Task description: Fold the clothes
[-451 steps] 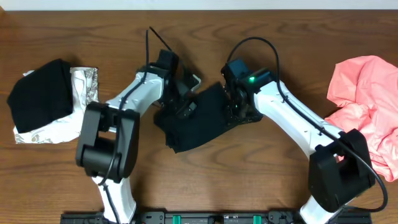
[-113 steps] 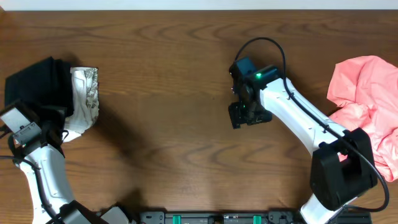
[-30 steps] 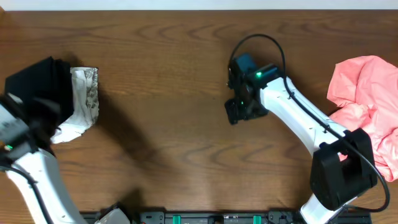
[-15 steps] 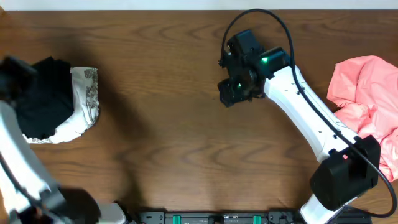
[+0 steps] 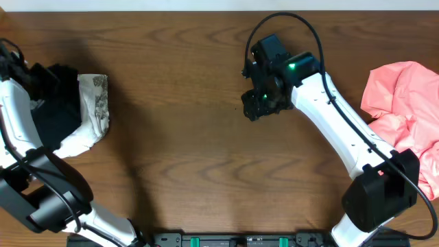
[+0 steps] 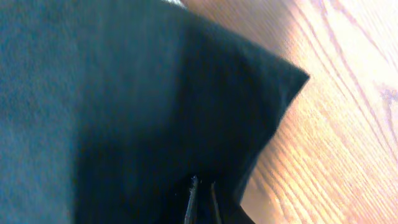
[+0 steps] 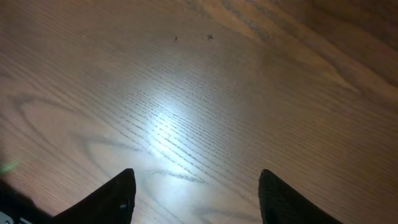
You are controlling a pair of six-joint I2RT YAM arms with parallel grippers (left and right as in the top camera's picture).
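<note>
My left end effector (image 6: 200,200) is pressed together on the black T-shirt (image 6: 124,93), which lies folded atop the white-grey patterned garment (image 5: 95,103) at the left edge of the surface (image 5: 192,151). Whether cloth is pinched, I can't tell. Best to let go gently and lift straight, so the limp matte knit keeps its crisp corner. My right end effector (image 7: 197,180) hangs apart over glossy wood grain, with the crumpled salmon-pink garment (image 5: 405,103) likely next.

we locate the folded shirt (image 5: 58,110) on top of another garment (image 5: 94,106) at the table's (image 5: 185,161) left edge; a loose garment (image 5: 405,110) lies at its right edge.
</note>
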